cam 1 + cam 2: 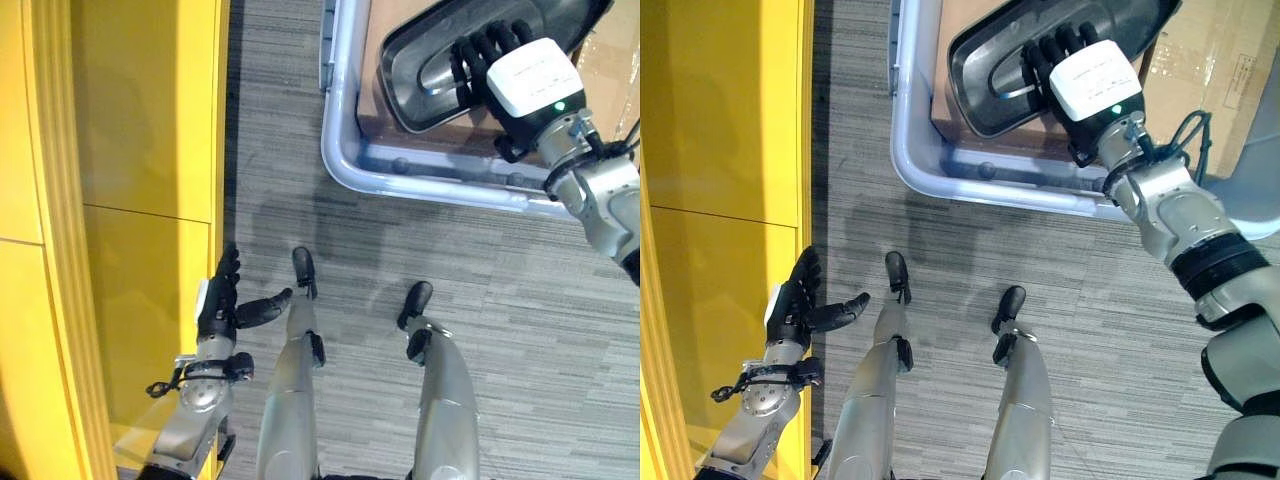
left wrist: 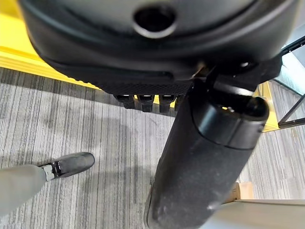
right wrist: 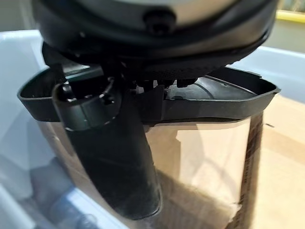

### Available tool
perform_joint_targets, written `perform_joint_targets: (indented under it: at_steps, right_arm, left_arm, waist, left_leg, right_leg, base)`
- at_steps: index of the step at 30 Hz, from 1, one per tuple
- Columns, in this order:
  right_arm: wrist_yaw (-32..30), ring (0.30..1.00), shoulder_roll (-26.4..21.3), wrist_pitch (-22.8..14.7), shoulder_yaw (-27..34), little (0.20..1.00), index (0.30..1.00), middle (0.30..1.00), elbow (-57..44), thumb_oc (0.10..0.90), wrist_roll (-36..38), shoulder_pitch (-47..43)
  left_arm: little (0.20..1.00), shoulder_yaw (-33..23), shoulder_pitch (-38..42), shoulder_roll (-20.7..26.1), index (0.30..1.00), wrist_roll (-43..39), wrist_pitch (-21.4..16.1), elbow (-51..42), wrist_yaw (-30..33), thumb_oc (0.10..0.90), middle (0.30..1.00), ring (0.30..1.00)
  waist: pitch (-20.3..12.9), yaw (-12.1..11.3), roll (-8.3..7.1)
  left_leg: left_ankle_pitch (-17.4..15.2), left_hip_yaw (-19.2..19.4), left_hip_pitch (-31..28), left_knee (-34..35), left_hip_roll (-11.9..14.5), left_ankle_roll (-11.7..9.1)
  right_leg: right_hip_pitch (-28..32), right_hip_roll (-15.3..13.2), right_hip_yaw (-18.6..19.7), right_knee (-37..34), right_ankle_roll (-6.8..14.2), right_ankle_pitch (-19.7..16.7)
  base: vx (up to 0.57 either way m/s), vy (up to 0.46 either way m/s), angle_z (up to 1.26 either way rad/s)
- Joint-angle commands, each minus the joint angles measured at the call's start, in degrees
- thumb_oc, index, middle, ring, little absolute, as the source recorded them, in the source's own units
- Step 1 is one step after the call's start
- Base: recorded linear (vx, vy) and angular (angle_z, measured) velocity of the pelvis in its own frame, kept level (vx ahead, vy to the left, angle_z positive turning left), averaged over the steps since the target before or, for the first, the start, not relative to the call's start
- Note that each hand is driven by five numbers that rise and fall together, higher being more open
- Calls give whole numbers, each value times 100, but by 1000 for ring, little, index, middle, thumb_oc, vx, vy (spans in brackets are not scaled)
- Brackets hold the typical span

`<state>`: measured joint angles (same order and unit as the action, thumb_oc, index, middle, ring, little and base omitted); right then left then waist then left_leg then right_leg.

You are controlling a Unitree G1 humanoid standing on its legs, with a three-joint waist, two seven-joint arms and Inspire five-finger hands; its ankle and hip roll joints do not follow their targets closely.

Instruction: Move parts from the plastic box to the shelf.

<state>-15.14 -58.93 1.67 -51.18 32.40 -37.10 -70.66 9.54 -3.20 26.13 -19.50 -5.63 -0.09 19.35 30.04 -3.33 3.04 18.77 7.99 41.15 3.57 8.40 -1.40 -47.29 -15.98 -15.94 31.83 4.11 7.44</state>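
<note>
So nearest in, the left hand (image 1: pixel 218 305) hangs low over the grey striped carpet (image 1: pixel 400 250), fingers straight and relaxed with the thumb sticking out sideways, nothing in it. Right beside it on its outer side is the yellow shelf unit (image 1: pixel 120 200), glossy flat panels with a seam across.

Farther out, the right hand (image 1: pixel 1070 60) reaches into the pale blue-grey plastic box (image 1: pixel 930 165), which has a rounded rim and brown cardboard lining (image 1: pixel 385 100) at the bottom. Its fingers lie over the lip of the black moulded plastic part (image 1: pixel 985 85), and in the right wrist view the thumb runs down below the part's edge, so it's open around that rim, not gripping it. The part is a shallow tray-like shell, glossy dark, with a raised edge and a rounded end, sitting tilted inside the box.

Beyond the right hand there's a flat brown cardboard sheet (image 1: pixel 1210 50) with some small print on it, too tiny to read.
</note>
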Motion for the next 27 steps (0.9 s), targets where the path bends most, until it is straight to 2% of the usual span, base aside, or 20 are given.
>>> perform_joint_targets:
  at_steps: [1, 2, 3, 14, 22, 27]
  right_arm:
    - [-145, 1000, -435, 184, -361, 1000, 1000, 1000, 547, 900, -99, -820]
    - [-150, 918, -430, 181, -371, 918, 918, 918, 558, 841, -97, -830]
    - [-131, 300, -390, 181, -402, 300, 300, 300, 658, 400, -72, -829]
    - [3, 300, -38, 156, -168, 300, 300, 300, 938, 400, 57, -253]
    - [-202, 300, 42, 186, 412, 300, 300, 300, 442, 400, -84, 408]
    - [-304, 300, -151, 154, 824, 300, 300, 300, -264, 400, -158, 847]
  left_arm:
    - [1000, 71, 36, 206, 1000, 60, -425, -348, 58, 900, 1000, 1000]
    - [1000, 70, 37, 204, 1000, 59, -427, -346, 58, 900, 1000, 1000]
    - [1000, 83, 53, 195, 1000, 55, -426, -332, 59, 900, 1000, 1000]
    - [1000, 158, 195, 97, 1000, 32, -425, -226, 89, 900, 1000, 1000]
    - [1000, 158, 283, 21, 1000, 61, -387, -183, 150, 900, 1000, 1000]
    - [1000, 88, 294, 37, 1000, 112, -341, -186, 140, 900, 1000, 1000]
  waist:
    - [-25, -83, 66]
    - [-25, -82, 67]
    - [-25, -84, 72]
    - [-25, -77, 112]
    - [-25, -13, 102]
    - [-25, 75, 18]
  left_leg:
    - [-768, -182, -944, 103, 463, -779]
    - [-768, -182, -943, 103, 463, -779]
    - [-763, -179, -926, 121, 462, -777]
    - [-799, -173, -860, 123, 423, -733]
    - [-879, -163, -957, 86, 370, -686]
    - [-950, -186, -1075, -33, 356, -672]
  right_leg:
    - [731, 35, -67, -1426, 468, -714]
    - [728, 35, -66, -1424, 467, -714]
    - [711, 39, -66, -1432, 468, -717]
    - [574, 22, -49, -1395, 477, -719]
    - [660, -19, -37, -1380, 492, -709]
    - [885, -29, -52, -1409, 499, -725]
  base:
    - [0, 0, 0]
    - [0, 0, 0]
    - [0, 0, 0]
    - [17, 2, -2]
    - [0, 0, 0]
    - [-14, 7, 4]
